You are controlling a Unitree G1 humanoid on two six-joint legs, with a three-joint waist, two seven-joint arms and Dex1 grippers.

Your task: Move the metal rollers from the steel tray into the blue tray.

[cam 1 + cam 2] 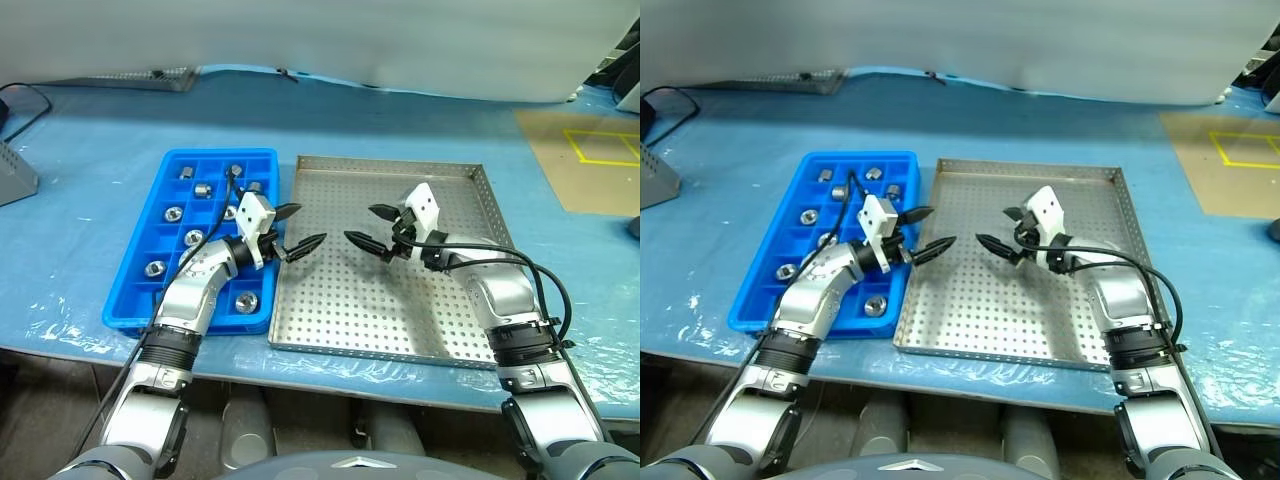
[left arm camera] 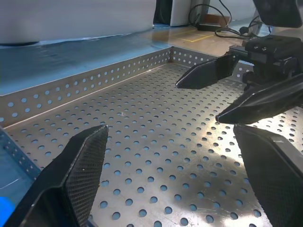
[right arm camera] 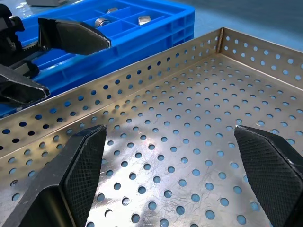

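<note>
Both my claws, left (image 1: 297, 229) and right (image 1: 368, 228), are hovering apart over the steel tray (image 1: 330, 310); rollers (image 1: 155, 268) are sitting in the blue tray (image 1: 265, 160).

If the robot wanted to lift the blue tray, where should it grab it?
Probably the raised outer rim of the blue tray, on its long outer side, coming in from the left. That edge is bare; the steel tray crowds the opposite side, and metal rollers sit in some of the compartments.

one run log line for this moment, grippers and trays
left gripper: open, holds nothing, over steel tray | right gripper: open, holds nothing, over steel tray | metal rollers: in blue tray | no roller visible on steel tray
</note>
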